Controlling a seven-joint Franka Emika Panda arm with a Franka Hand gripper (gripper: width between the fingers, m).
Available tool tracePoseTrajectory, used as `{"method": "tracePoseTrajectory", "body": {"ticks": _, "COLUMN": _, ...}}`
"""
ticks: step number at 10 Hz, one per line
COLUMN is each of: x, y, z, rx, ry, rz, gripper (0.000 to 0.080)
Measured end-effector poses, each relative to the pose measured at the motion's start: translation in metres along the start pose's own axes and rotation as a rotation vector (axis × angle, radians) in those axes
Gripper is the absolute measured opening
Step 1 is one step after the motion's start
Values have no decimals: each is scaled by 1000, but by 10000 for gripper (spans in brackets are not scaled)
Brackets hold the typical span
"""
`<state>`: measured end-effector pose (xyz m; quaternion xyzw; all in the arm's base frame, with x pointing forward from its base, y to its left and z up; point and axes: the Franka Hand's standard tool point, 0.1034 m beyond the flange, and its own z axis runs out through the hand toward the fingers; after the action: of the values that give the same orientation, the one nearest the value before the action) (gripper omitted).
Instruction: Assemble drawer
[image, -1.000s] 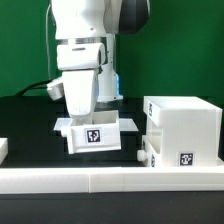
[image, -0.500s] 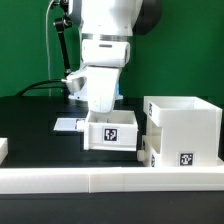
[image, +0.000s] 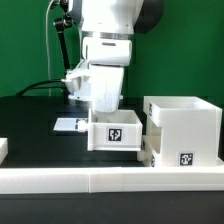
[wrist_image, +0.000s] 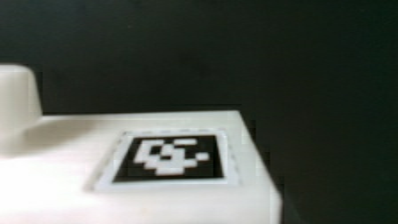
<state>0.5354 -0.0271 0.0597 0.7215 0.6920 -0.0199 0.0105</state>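
Note:
My gripper (image: 108, 112) reaches down into a small white box tray (image: 116, 132) with a black-and-white tag on its front. It is shut on the tray's wall, and the fingertips are hidden inside. The tray sits right beside the large cube-like housing (image: 188, 122), on the side toward the exterior view's left, with their edges nearly touching. A second white part with a small knob (image: 148, 156) shows low at the housing's front. The wrist view is blurred and shows only the tray's white face with its tag (wrist_image: 169, 157).
The long low white rail (image: 100, 181) runs across the front. The marker board (image: 68, 125) lies on the black table behind the tray. A white piece (image: 3, 149) shows at the left edge. Cables hang behind the arm.
The gripper has carried the tray toward the exterior view's right, from over the marker board to right beside the housing. The last half second shows only a small further shift.

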Motion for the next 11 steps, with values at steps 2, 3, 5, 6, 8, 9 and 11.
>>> {"method": "tracePoseTrajectory", "body": {"ticks": 2, "x": 2, "y": 9, "z": 0, "rx": 6, "ry": 1, "rz": -16, "gripper": 44}}
{"method": "tracePoseTrajectory", "body": {"ticks": 3, "x": 2, "y": 8, "z": 1, "rx": 9, "ry": 1, "rz": -15, "gripper": 44}}
{"method": "tracePoseTrajectory", "body": {"ticks": 5, "x": 3, "y": 8, "z": 2, "rx": 6, "ry": 2, "rz": -15, "gripper": 44}}
{"method": "tracePoseTrajectory", "body": {"ticks": 6, "x": 5, "y": 10, "z": 3, "rx": -18, "ry": 10, "rz": -18, "gripper": 44}}
{"method": "tracePoseTrajectory", "body": {"ticks": 8, "x": 9, "y": 12, "z": 0, "rx": -14, "ry": 8, "rz": -23, "gripper": 44}}
{"method": "tracePoseTrajectory", "body": {"ticks": 9, "x": 12, "y": 13, "z": -1, "rx": -16, "ry": 9, "rz": -27, "gripper": 44}}
{"method": "tracePoseTrajectory", "body": {"ticks": 11, "x": 17, "y": 14, "z": -2, "rx": -16, "ry": 11, "rz": -29, "gripper": 44}}
